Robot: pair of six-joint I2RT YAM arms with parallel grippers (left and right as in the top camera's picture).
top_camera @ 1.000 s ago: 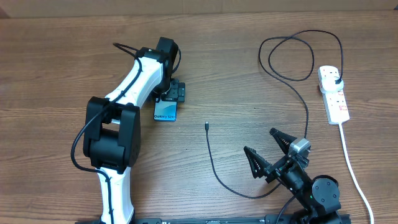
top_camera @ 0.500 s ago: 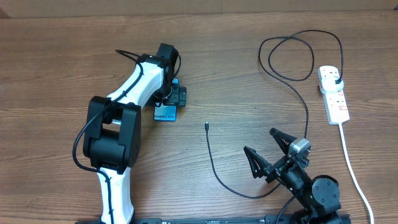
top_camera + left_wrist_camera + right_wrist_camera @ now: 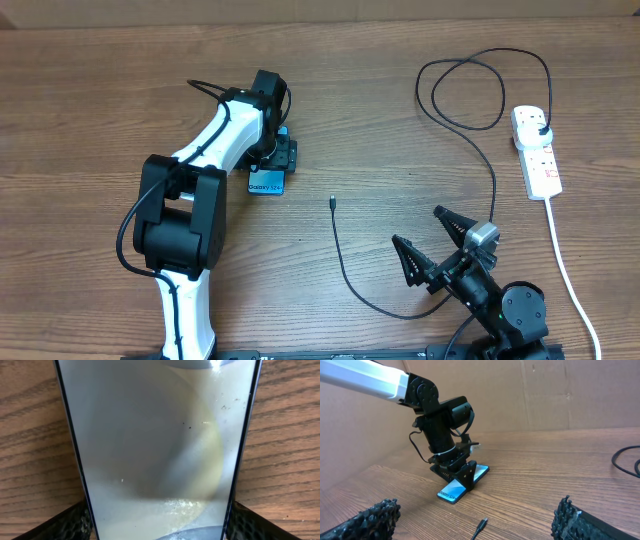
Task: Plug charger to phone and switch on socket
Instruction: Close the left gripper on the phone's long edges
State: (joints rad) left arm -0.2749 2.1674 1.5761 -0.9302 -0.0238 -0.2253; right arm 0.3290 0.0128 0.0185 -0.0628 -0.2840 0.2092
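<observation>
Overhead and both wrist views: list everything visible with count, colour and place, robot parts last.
phone: 1, light blue screen, dark edge, left of centre, flat under the left pincer.
charger: 1, black, plugged into the power strip, looping over the right half, connector tip free at centre.
power strip: 1, white with red markings, right side.
white cord: 1, power strip to near edge.
table: 1, brown wood.
cardboard wall: 1, brown, behind the table.
left pincer: 1, black, fingers flanking the phone, grip unclear.
right pincer: 1, black, open and empty, near edge.
left arm: 1, white and black.
right arm: 1, black.
</observation>
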